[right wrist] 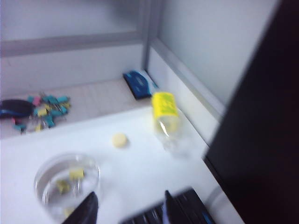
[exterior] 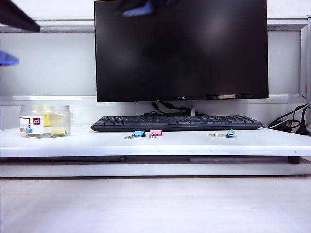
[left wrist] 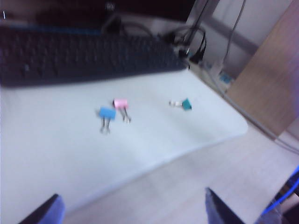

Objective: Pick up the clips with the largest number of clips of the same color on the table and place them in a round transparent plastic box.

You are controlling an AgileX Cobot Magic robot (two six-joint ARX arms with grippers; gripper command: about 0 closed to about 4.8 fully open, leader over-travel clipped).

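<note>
A black monitor (exterior: 181,48) stands at the back, with a black keyboard (exterior: 177,123) before it. In front of the keyboard lie a blue clip (exterior: 138,134) and a pink clip (exterior: 155,132) just beside each other, and a teal clip (exterior: 228,133) well apart. Cables (exterior: 291,121) trail at one end. Elsewhere a plastic bottle (right wrist: 166,119) with a yellow label lies on its side near a small yellow disc (right wrist: 119,139), possibly its cap. Beyond sit mixed clips (right wrist: 44,114) and a blue object (right wrist: 138,83).

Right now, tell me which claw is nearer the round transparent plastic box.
Right. The right claw hovers part open well above and to the right of the round transparent plastic box; the left claw, open, looks at loose clips elsewhere.
</note>
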